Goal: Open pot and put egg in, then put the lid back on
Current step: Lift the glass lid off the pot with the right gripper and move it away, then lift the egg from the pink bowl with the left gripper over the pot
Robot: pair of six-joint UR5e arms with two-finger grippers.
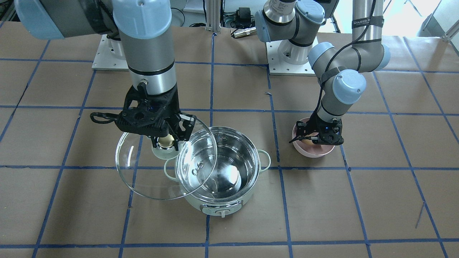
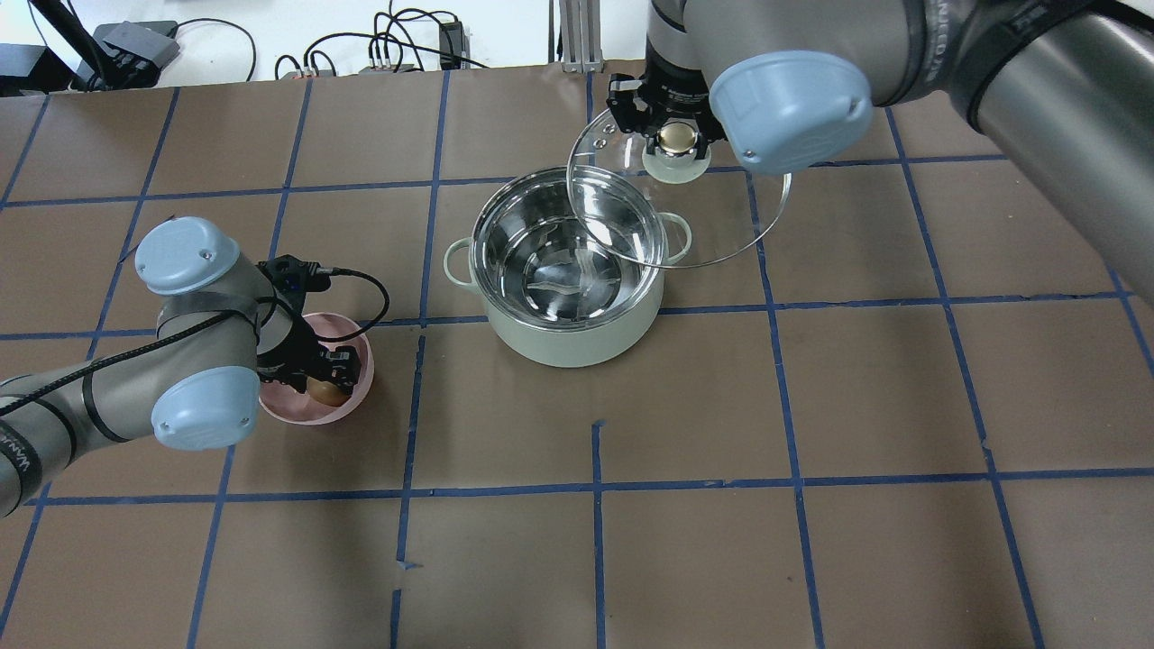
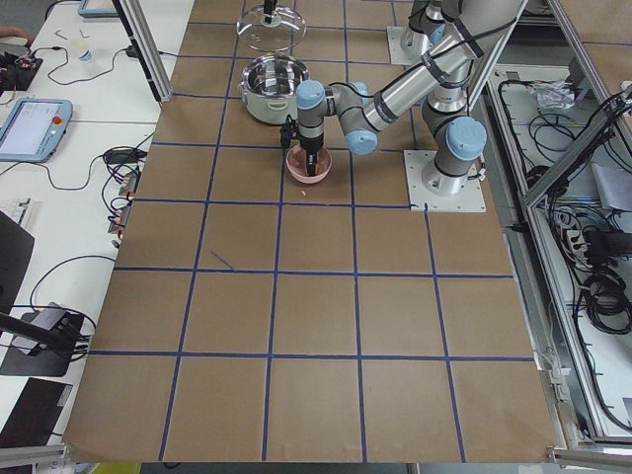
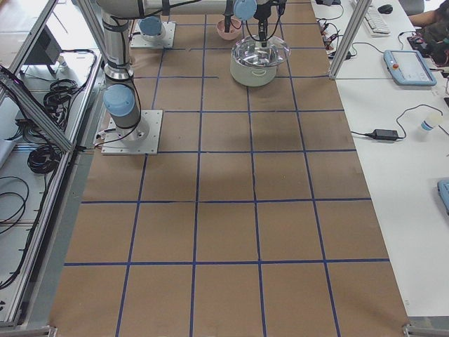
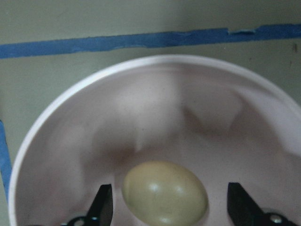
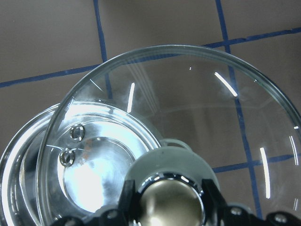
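Pot sits uncovered mid-frame in the overhead view. At upper right, the right gripper clamps the knob of the tilted lid, which overlaps the pot's rim. At left, the left gripper, spread wide, straddles the egg in a pink bowl.

Little can be read. A black strap round the upright tube of the left arm, at 1 o'clock in the front-facing view, carries white capitals that look like "VANUEED"; the last letters are doubtful. A second strap, at 8 o'clock in the overhead view, bears white letters beginning "VAN"; the rest cannot be made out. A white label on the same arm's shoulder joint, at 12 o'clock in the front-facing view, has print too fine to read. A small mark on the inner wall of the pot, at its 12 o'clock, is illegible.
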